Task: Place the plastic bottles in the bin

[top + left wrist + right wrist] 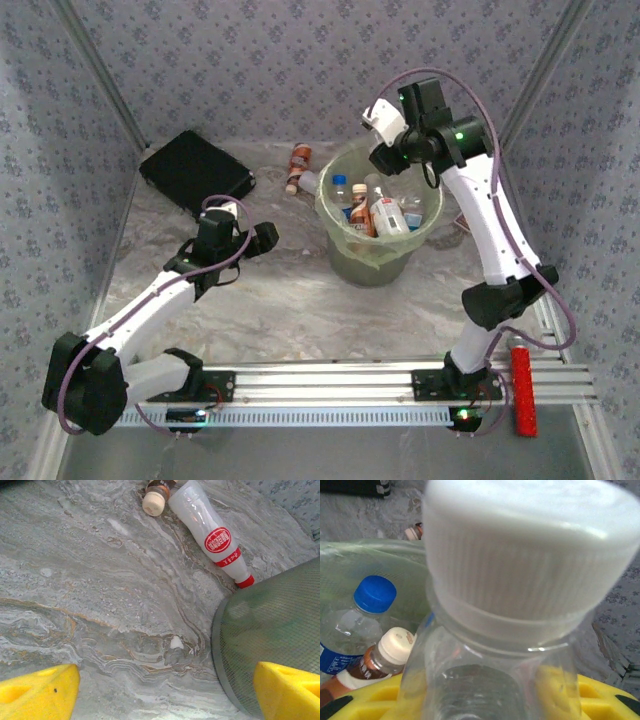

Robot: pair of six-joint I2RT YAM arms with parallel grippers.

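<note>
Clutching clear, ribbed-capped bottle [520,580], right hand [384,157] over round bin [331,216]; left hand [165,695] released.

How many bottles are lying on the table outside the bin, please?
2: a white bottle beside the bin, a brown bottle just beyond it. Others may hide behind the bin.

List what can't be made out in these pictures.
Brown bottle, left wrist view: cut off by the top edge, label unseen.
White-capped bottle, right wrist view: blurred, so close its body runs off the bottom edge.
Bottles in the bin, top view: too small and overlapping to count.
</note>
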